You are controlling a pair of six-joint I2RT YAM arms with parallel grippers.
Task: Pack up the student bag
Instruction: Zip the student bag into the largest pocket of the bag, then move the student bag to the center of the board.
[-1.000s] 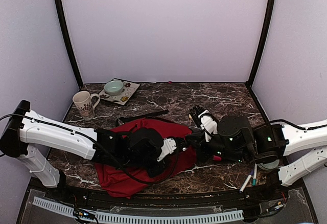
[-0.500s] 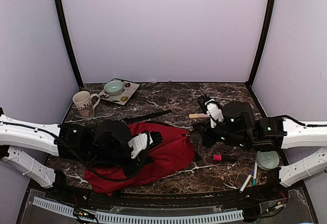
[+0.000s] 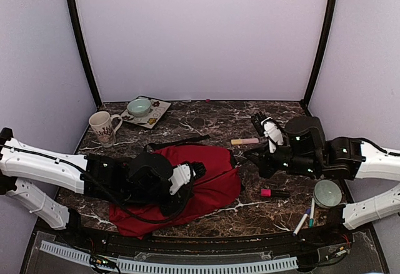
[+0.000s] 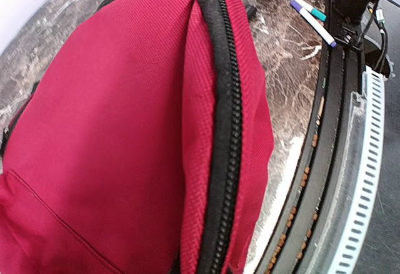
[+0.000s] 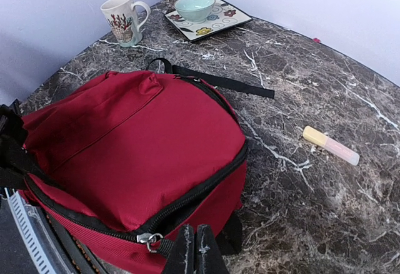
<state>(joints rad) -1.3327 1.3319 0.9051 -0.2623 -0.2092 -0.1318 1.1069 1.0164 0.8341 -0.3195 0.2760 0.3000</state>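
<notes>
While left pincer [image 3: 185, 191], right pincer [image 5: 195, 248] sit closed | student bag [image 5: 144, 142] beside both | mug [image 3: 103, 127] aside

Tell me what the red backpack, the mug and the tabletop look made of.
Backpack: woven synthetic fabric, likely nylon or polyester, matte; weave shows in the left wrist view. Zipper: black, probably plastic coil teeth. Mug: glazed ceramic by its glossy white sheen. Tabletop: dark marble look, white veins; stone or printed laminate, cannot tell.

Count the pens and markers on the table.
4: a pale marker and a pink marker right of the bag, two thin pens front right. More may be hidden.
</notes>
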